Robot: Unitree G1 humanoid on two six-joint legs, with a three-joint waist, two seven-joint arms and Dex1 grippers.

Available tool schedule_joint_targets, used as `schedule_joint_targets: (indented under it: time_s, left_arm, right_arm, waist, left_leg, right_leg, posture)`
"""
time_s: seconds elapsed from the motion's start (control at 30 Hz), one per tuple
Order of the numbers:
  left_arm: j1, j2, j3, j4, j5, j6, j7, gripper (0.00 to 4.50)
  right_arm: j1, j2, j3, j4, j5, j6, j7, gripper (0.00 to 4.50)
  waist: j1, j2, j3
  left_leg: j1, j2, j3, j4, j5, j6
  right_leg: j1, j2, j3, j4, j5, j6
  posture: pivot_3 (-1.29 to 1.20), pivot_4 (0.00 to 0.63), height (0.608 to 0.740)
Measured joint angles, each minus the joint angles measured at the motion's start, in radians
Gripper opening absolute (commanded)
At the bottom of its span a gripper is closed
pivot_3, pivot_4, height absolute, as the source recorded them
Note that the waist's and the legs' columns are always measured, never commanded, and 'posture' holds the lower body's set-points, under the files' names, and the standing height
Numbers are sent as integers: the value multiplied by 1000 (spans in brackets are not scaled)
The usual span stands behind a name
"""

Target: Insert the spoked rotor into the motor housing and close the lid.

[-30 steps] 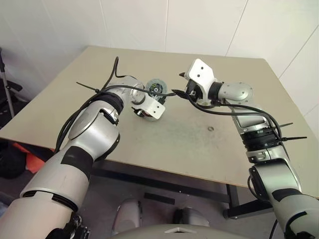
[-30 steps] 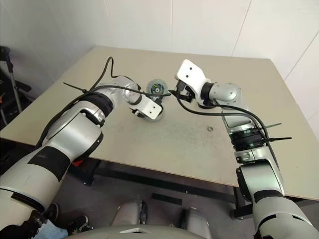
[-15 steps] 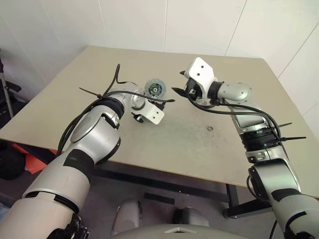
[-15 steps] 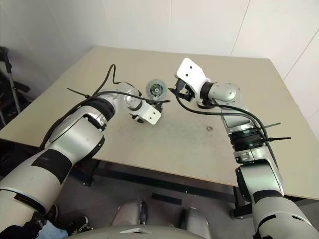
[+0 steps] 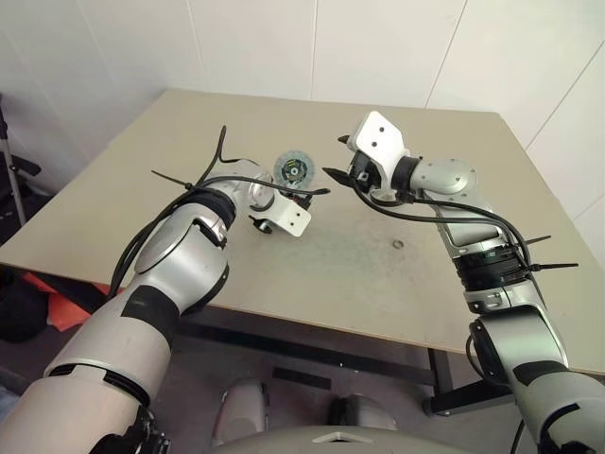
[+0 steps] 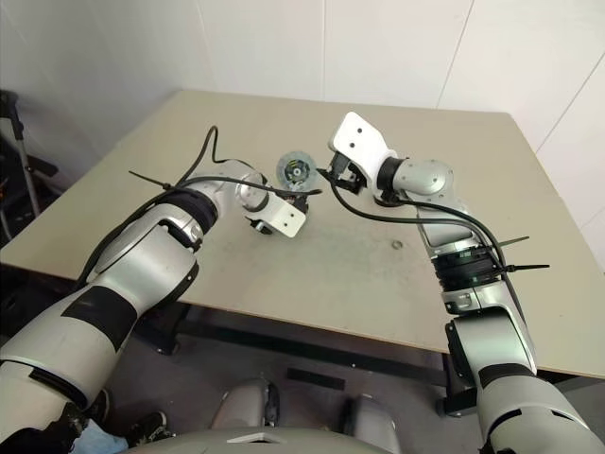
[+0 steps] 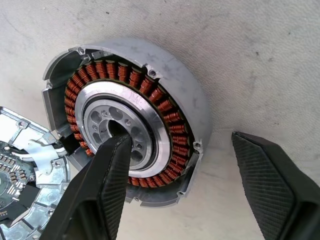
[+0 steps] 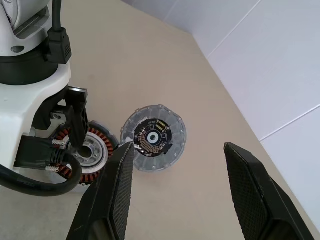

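Observation:
The motor housing (image 7: 150,85) lies on the table, a grey cup with copper windings around a silver centre. Its lid (image 8: 154,138) stands open, hinged at the rim, with its dark circuit face showing; the lid (image 5: 295,169) is also seen from the head. My left gripper (image 7: 182,145) points down over the housing and is open. One finger (image 7: 107,185) sits over the centre hole and the other (image 7: 272,185) is outside the rim, clear of it. My right gripper (image 8: 180,147) hovers open and empty to the right of the lid. The spoked rotor is out of view.
A tiny metal ring (image 5: 399,244) lies on the beige table (image 5: 359,274) in front of the right forearm. Black cables loop over the left wrist (image 5: 222,151). White walls close in behind the table's far edge.
The left forearm has settled a little lower over the housing, leaving the lid less covered by the cable. The right gripper and the lid have kept still.

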Motion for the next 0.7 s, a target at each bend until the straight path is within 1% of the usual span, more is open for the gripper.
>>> schedule_joint_targets:
  time_s: [0.03,0.07,0.57,0.7]
  left_arm:
    - [0,0,1,-2,0,2,3,2163]
    - [0,0,2,-3,0,3,1,1977]
    - [0,-6,5,0,-1,-2,23,1979]
    - [-1,-30,5,6,0,-3,50,1979]
  right_arm:
    - [0,0,0,0,0,0,-4,3206]
    - [0,0,0,0,0,0,-7,3206]
    - [0,0,0,9,-6,-11,-33,3206]
    - [0,0,1,22,-11,-23,-35,3206]
  waist:
    - [-1,0,0]
    - [-2,0,0]
    - [-3,0,0]
    - [12,0,0]
  left_leg:
    - [0,0,0,0,0,0]
    - [0,0,0,0,0,0]
    - [0,0,0,-1,0,0]
    - [0,-1,0,-1,0,1]
  right_leg:
    - [0,0,0,0,0,0]
    - [0,0,0,0,0,0]
    - [0,0,0,-1,0,0]
    - [1,-1,0,-1,0,0]
  posture:
    - [0,0,740]
    - [0,0,740]
    - [0,0,740]
    - [0,0,740]
